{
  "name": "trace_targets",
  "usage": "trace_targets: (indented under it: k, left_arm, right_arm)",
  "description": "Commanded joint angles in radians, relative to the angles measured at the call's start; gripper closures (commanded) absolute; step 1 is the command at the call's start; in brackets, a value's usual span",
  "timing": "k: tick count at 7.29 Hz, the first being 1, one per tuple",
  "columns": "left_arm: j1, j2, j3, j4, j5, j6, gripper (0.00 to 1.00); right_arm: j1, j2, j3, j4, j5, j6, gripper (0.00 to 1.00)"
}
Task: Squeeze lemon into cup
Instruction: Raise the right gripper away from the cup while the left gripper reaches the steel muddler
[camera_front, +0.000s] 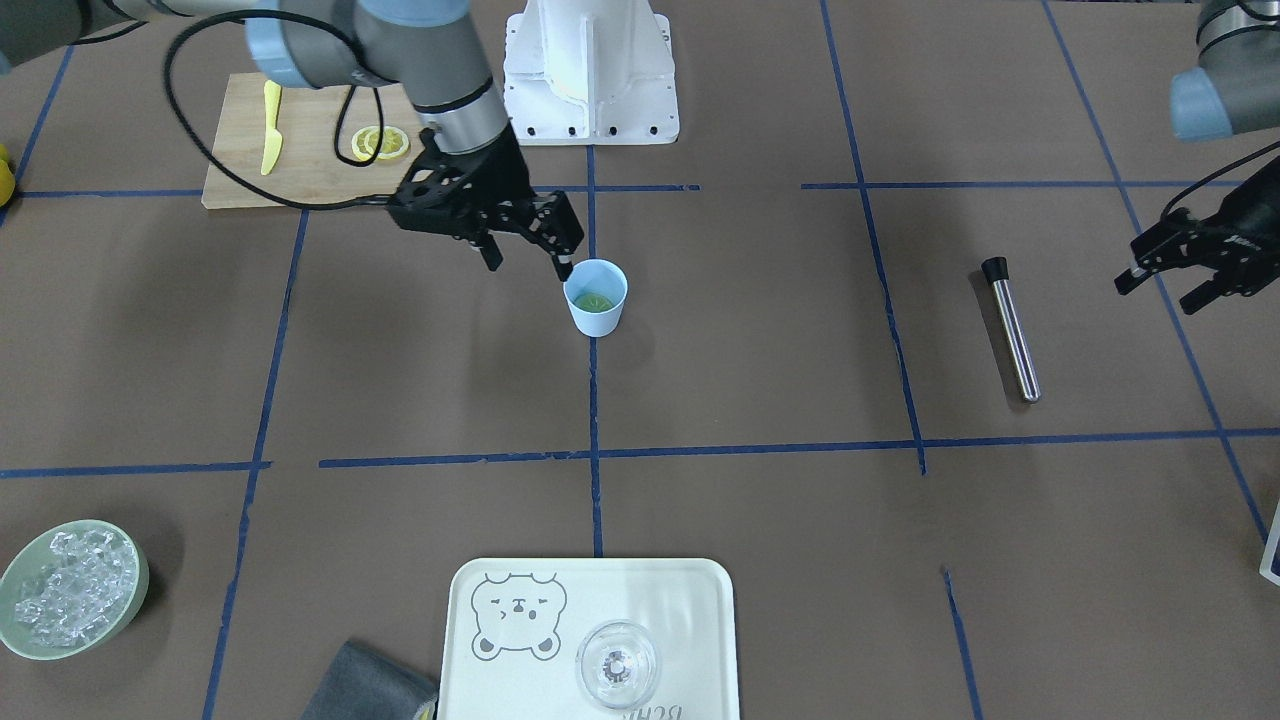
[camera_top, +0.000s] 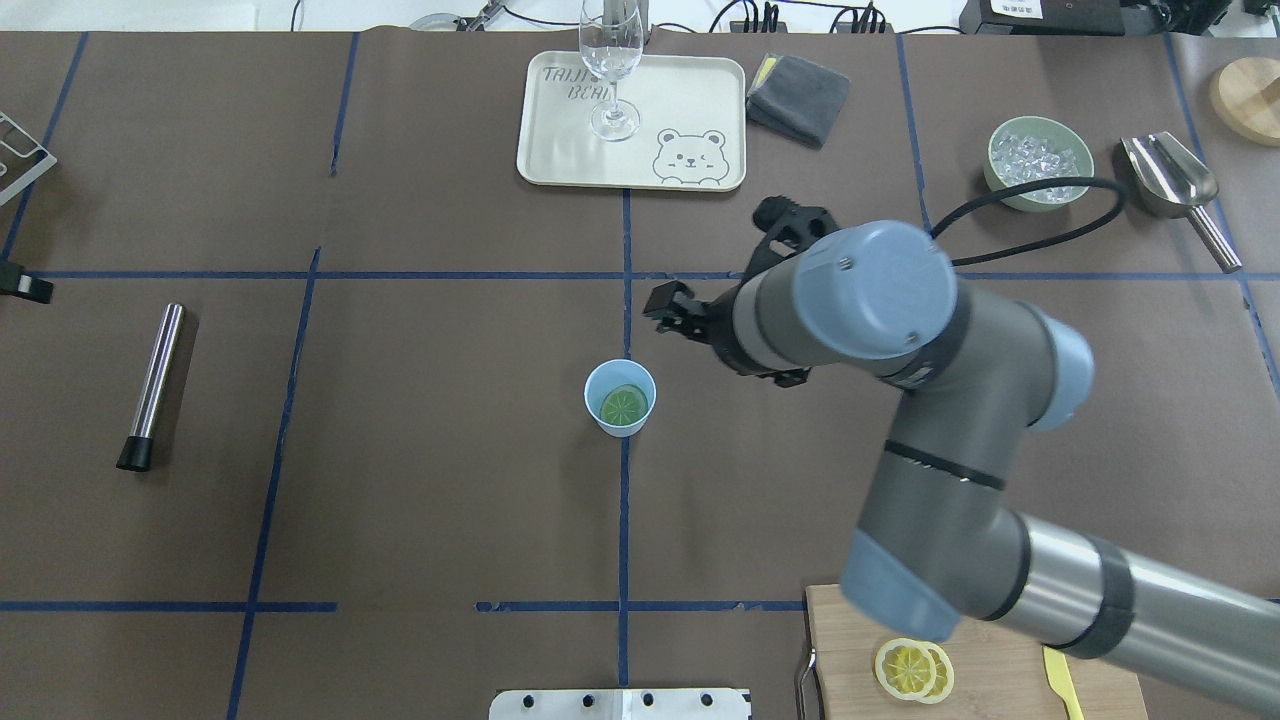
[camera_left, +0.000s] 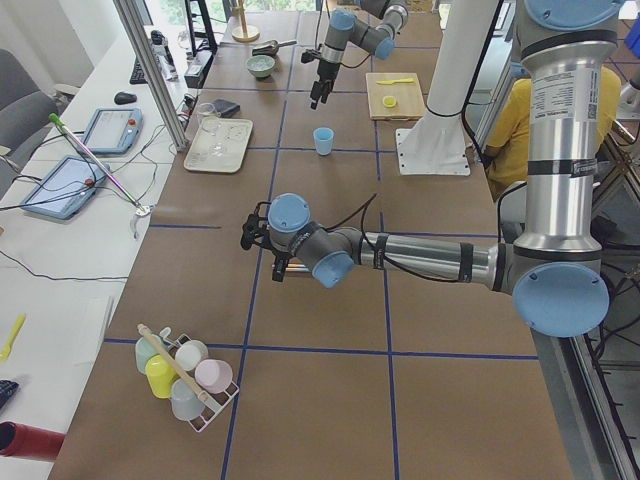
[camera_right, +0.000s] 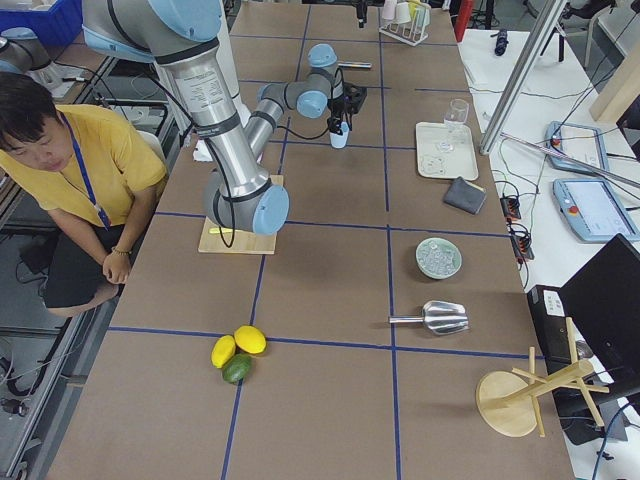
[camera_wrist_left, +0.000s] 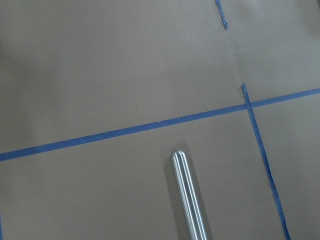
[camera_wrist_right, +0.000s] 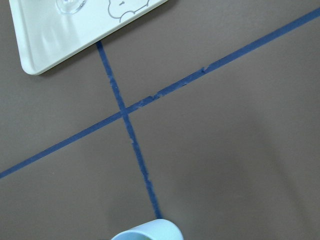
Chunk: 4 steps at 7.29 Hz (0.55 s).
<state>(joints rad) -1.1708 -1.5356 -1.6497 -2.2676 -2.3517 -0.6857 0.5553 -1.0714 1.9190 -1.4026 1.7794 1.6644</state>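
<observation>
**Task items.** The cup (camera_front: 596, 297) stands upright on the table (camera_front: 760, 380), on a blue tape line. The lemon slice (camera_top: 624, 406) lies flat inside the cup, at the bottom, below the rim.

**Right gripper.** The right gripper (camera_front: 528, 262) hangs above the table just beside the cup, offset toward the robot's right. Its jaws are spread apart and hold nothing. In the front-facing view one fingertip (camera_front: 564, 269) overlaps the cup's rim. Contact cannot be confirmed, because the overhead view shows a gap between the gripper and the cup. The right wrist view shows only the cup's rim at its lower edge.

**Left gripper.** The left gripper (camera_front: 1160, 292) hovers well apart from the cup, toward the robot's left. Its jaws are parted and empty.

**Other items, located from the cup.**
- Metal rod (camera_front: 1010, 330): lies flat between the cup and the left gripper, nearer the gripper.
- Cutting board (camera_front: 300, 140): toward the robot's base and to the robot's right of the cup. It carries two overlapping spare slices (camera_front: 380, 143) and a yellow knife (camera_front: 270, 125).
- Tray (camera_front: 650, 600): beyond the cup, away from the robot. A clear glass (camera_front: 617, 665) stands on it.
- Bowl (camera_front: 10, 600): holds ice, away from the robot and well to the robot's right of the cup.
- Grey cloth (camera_front: 370, 685): just beside the tray, on the bowl's side.
</observation>
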Motion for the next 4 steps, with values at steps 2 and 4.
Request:
trace_targets:
  k: [2, 4]
  left_arm:
    - [0.174, -0.127, 0.131, 0.055, 0.181, -0.176, 0.15]
    - [0.203, -0.198, 0.134, 0.233, 0.189, -0.091, 0.21]
  right_arm:
    - [0.156, -0.182, 0.066, 0.001, 0.144, -0.205, 0.00]
    - [0.157, -0.185, 0.071, 0.001, 0.144, -0.207, 0.00]
